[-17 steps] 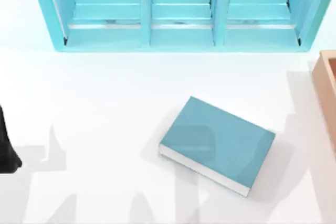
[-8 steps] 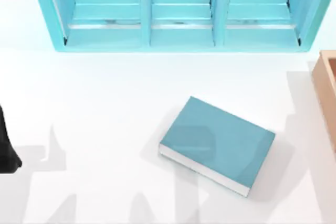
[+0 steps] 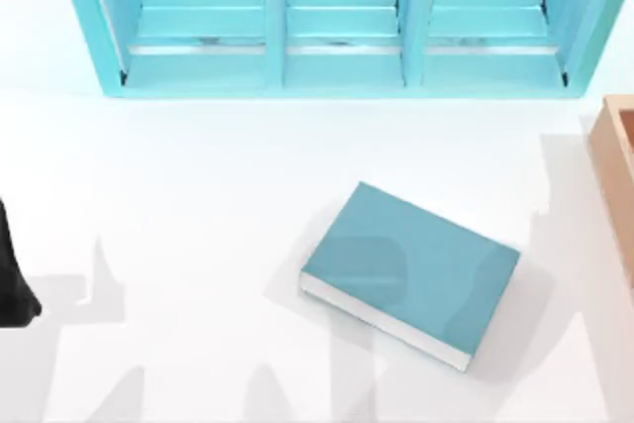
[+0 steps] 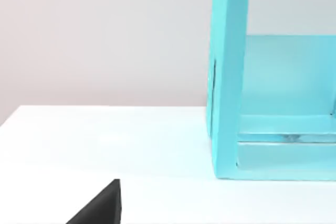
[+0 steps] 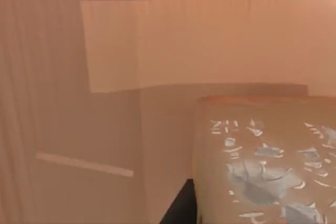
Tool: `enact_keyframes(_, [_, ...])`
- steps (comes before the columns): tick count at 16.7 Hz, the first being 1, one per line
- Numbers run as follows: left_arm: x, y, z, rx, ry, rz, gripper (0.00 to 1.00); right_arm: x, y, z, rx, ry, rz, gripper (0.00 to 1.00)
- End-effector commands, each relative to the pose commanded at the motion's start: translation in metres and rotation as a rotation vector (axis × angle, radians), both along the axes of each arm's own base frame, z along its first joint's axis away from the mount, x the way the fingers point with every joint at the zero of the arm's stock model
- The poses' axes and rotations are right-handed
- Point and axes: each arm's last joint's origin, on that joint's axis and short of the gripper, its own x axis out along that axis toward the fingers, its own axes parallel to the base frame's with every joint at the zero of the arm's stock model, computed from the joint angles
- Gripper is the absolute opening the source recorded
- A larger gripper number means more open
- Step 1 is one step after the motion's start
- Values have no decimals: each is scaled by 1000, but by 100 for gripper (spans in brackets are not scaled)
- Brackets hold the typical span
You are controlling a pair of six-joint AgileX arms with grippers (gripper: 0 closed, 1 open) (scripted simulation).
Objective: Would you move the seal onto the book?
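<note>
One gripper works: the right one sits inside the light-wood box (image 3: pixel 619 180) at the worktop's right edge, pressed close to the seal (image 5: pixel 262 161), probably gripping it, though its fingers cannot be told. Nothing rests on the book (image 3: pixel 411 269) near the worktop's middle, so the carry and placement remain. Left arm (image 3: pixel 12 284) waits at the left edge.

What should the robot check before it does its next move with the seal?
1. Book lies flat on the table, top bare: ok.
2. Seal is close to the right wrist camera, inside the light-wood box: ok.
3. Right claw shut on the seal: cannot tell.
4. Way from the box at the table's right edge to the book is free: ok.
5. Left arm is parked at the left edge, away from the book: ok.
</note>
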Motion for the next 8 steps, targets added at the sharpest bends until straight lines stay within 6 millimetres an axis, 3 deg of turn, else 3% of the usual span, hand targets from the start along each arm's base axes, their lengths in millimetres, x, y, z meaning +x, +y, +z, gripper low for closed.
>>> enact_keyframes(4, [0,0,0,0,0,0,100,23,16,40,11,-57,-103,0])
enact_keyframes(8, [0,0,0,0,0,0,100,29,77,85,32,7,-127,0])
